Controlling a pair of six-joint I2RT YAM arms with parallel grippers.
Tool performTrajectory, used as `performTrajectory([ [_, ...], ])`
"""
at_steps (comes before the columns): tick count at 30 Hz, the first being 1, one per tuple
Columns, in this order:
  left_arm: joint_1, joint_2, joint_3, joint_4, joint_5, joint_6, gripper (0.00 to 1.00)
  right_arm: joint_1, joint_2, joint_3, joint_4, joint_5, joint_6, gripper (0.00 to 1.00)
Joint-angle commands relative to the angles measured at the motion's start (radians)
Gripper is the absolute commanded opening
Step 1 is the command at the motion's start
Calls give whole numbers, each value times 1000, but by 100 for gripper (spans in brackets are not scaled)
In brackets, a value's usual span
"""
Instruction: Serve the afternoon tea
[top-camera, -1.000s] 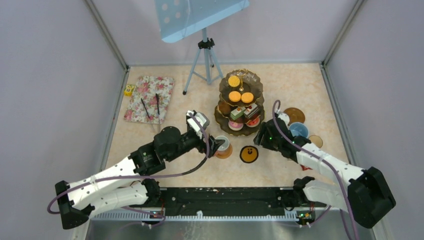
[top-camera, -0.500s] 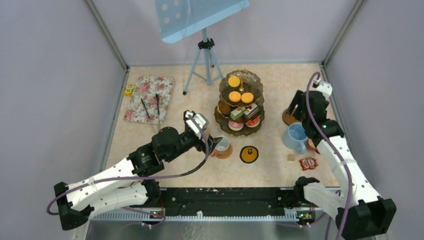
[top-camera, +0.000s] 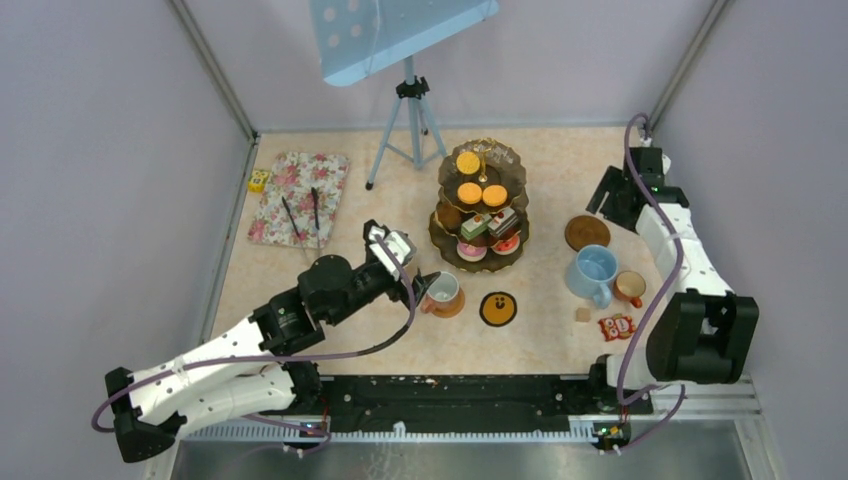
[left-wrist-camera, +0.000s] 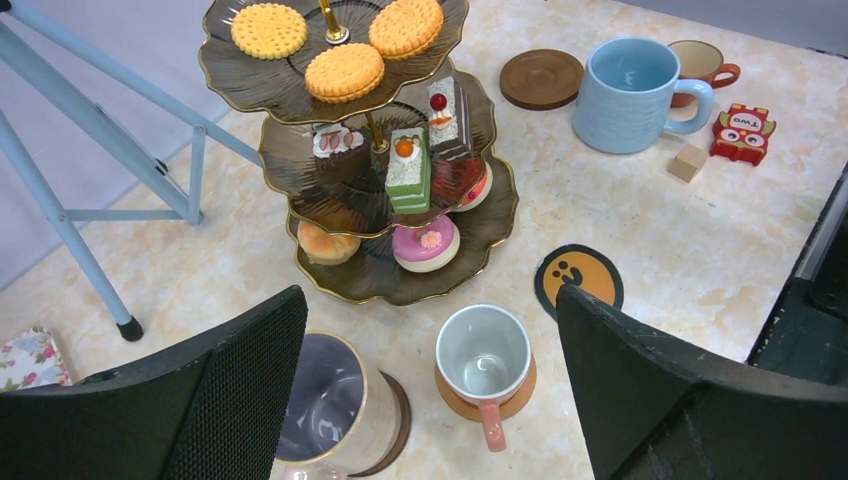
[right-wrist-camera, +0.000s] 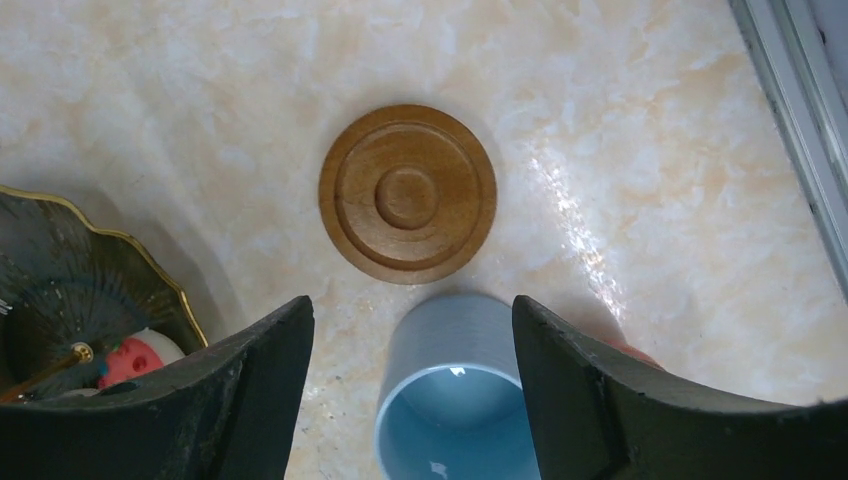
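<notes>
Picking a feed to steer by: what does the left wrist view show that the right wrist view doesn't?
Only left wrist: the whole three-tier stand with its cakes, the lilac-white mug, a small orange mug, the smiley coaster and the owl toy. Only right wrist: the grey rail along the right side. Both: the bare brown coaster, the light blue mug and part of the stand's rim.

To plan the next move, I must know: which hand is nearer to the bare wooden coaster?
Right. The right hand hangs open well above the table, to the back right of the coaster; the left hand is far off, on the other side of the stand.
</notes>
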Motion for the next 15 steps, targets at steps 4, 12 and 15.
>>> performTrajectory([
  [4, 0, -5, -20, 62, -8, 49, 99, -202, -120, -100, -61, -25, 104, 72],
  [12, 25, -1, -30, 59, 23, 57, 99, -375, -211, -320, -21, -71, 123, 63],
  [15, 28, 2, -28, 58, 19, 58, 99, -377, -224, -362, -19, -75, 130, 61],
])
